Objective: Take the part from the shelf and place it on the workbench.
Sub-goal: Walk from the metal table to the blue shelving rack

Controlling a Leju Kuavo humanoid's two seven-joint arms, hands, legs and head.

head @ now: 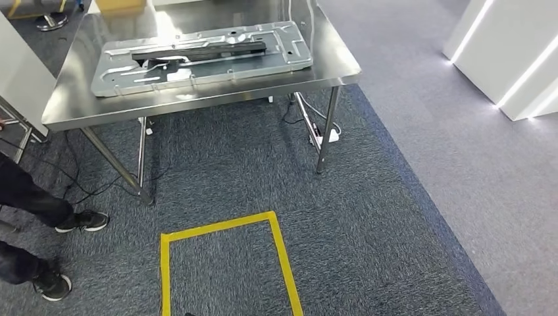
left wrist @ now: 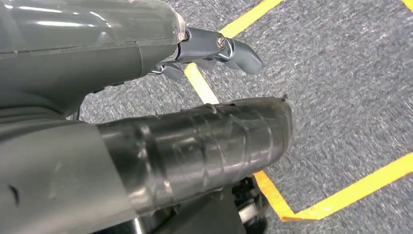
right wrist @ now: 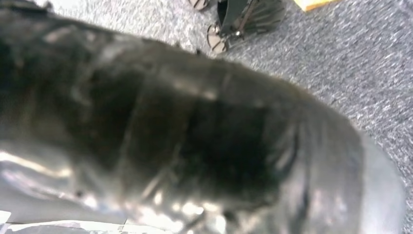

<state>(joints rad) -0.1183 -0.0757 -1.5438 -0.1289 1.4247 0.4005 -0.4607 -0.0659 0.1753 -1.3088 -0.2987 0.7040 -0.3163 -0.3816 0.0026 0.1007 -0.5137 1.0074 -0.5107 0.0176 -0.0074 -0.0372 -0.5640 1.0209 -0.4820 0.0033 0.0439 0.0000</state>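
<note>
A steel workbench (head: 72,108) stands ahead of me in the head view. On it lies a large silver metal panel (head: 217,71), and a long black part (head: 201,51) rests lengthwise on top of that panel. My left hand (left wrist: 160,122) hangs over the carpet, its tape-wrapped thumb (left wrist: 204,146) apart from a grey finger (left wrist: 229,48), with nothing between them. In the right wrist view my right hand (right wrist: 195,131) is a dark, blurred, taped shape close to the lens, and how its fingers lie is hidden.
A yellow tape square (head: 284,257) marks the grey carpet in front of the bench. A person's dark trouser legs and shoes (head: 80,220) stand at the left. Cables and a power strip (head: 328,135) lie under the bench. White lit panels (head: 513,59) stand at the right.
</note>
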